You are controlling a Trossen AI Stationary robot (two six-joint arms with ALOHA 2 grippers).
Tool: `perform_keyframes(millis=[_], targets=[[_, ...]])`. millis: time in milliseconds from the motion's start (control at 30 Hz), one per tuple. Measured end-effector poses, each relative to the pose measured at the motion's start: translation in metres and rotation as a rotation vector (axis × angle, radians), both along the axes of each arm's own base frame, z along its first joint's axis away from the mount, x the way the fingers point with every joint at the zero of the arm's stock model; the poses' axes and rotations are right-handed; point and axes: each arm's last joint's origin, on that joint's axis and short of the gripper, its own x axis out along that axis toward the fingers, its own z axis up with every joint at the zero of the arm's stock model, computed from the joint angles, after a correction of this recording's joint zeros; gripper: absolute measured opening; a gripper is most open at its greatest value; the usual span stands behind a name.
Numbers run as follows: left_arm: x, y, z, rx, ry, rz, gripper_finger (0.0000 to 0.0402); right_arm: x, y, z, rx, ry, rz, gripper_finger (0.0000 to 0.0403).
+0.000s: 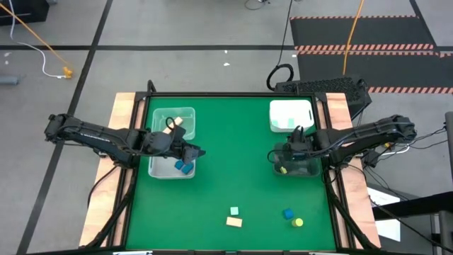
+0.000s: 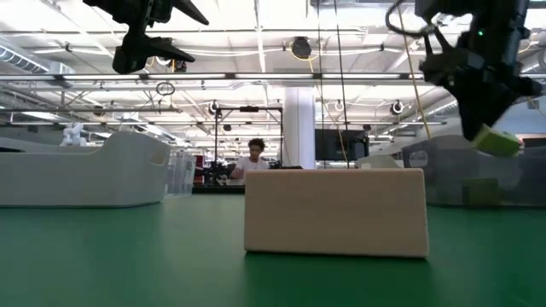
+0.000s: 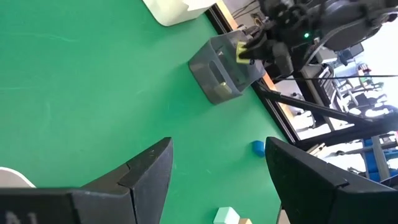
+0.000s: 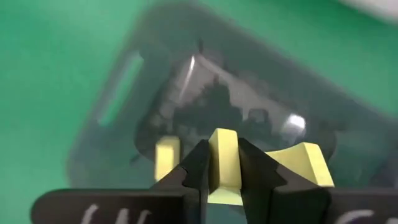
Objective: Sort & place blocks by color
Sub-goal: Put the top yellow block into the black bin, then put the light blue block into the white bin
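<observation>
Two dark, jointed arms, black cabling.

Grey floor [image 1: 177, 28] with hazard-striped mats [image 1: 361, 32] surrounds the green worktop [image 1: 233, 177]. Beyond it, ceiling strip lights [image 2: 256, 34], a white pillar [image 2: 299, 128], and a seated person [image 2: 254, 158], perhaps at a desk.

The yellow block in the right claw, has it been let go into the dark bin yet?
No: the right gripper is shut on the yellow block, above the dark bin.
</observation>
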Motion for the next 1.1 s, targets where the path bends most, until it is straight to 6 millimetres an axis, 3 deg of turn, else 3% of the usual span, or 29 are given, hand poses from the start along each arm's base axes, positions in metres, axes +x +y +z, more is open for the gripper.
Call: perform_keyframes(millis=[200,600,933,1100], targets=[[0.0,0.0,0.0,0.0,0.0,0.0,0.0255,-0.005,0.001,-0.019,0.071,0.028,-0.022,0.0072],[0.0,0.0,0.0,0.0,0.0,0.0,0.0255,-0.001,0.002,-0.02,0.07,-0.011,0.007,0.0071],[0.0,0.0,0.0,0.0,0.0,0.0,0.0255,-0.001,0.004,-0.02,0.123,-0.001,0.042,0.0154],[0.0,0.0,0.0,0.0,0.0,0.0,0.0255,0.0,0.006,-0.013,0.201,-0.087,0.107,0.017]])
